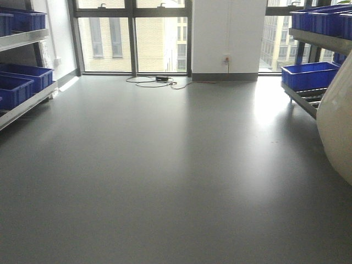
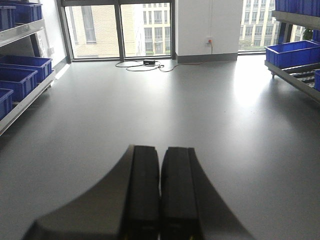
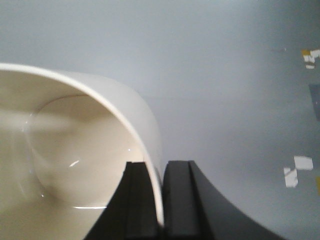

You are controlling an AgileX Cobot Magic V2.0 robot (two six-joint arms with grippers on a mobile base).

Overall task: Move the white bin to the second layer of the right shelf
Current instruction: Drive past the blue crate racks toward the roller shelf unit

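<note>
The right claw (image 3: 161,169) is pinched narrow on the wall of the white bin (image 3: 75,150), one finger inside the mouth and the other against the outer side, with the rim running between them. The bin is glossy and cream-coloured, and its smooth inside curves down to a rounded base. Past it lies the grey floor (image 3: 225,75), with a few scraps of tape (image 3: 296,170) off to the right.

From the front, the bin (image 1: 338,126) fills the near right edge of the room and leans to one side. Just beyond it stands the right shelf. The second layer (image 1: 311,99) there shows bare rollers behind a sloping steel rail, and a blue crate (image 1: 309,75) sits on the far part of it. The bin is near that level but not on it.

The left claw (image 2: 161,150) is closed, its two dark fingers pressed together with nothing between them. It points out over the open floor.

More blue crates (image 1: 25,77) line the left shelf (image 1: 27,104). A loose cable (image 1: 157,82) lies on the floor below the far windows (image 1: 132,38).
</note>
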